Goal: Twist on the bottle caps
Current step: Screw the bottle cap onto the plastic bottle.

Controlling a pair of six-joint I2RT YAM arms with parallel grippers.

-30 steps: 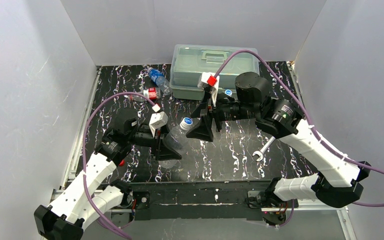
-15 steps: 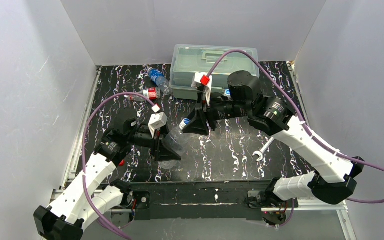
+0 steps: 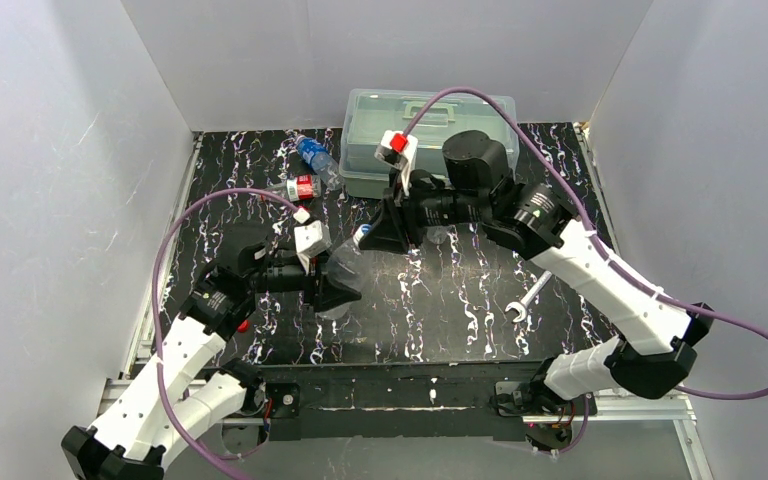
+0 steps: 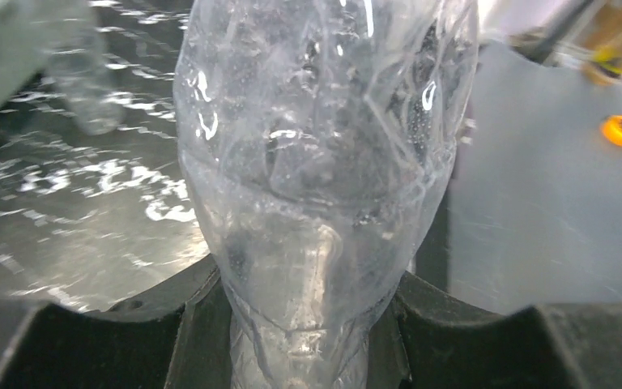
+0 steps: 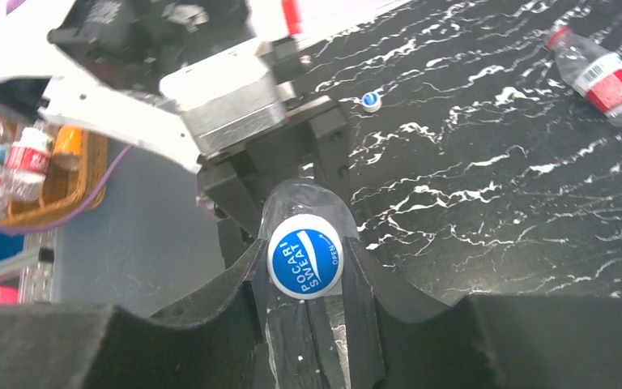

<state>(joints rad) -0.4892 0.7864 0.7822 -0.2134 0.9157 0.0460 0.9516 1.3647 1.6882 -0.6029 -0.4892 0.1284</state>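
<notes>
While left gripper [image 3: 335, 290] clamps the plain bottle [image 4: 316, 162] tilted mid-table and right gripper [image 3: 375, 232] pinches its blue-and-white cap [image 5: 305, 257] (seated on the neck), tightening looks in hand; next: twist wrist.

Black marbled table [image 3: 460, 325] underneath, white veins streaking across it. At the far edge sits a see-through lidded box [image 3: 430, 125], handle on top. A silver wrench [image 3: 527, 297] lies flat, near right, well apart from the box. Grey walls [image 3: 60, 150] all round.

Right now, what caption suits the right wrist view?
Right gripper shut on the blue cap of a bottle the left gripper holds.
</notes>
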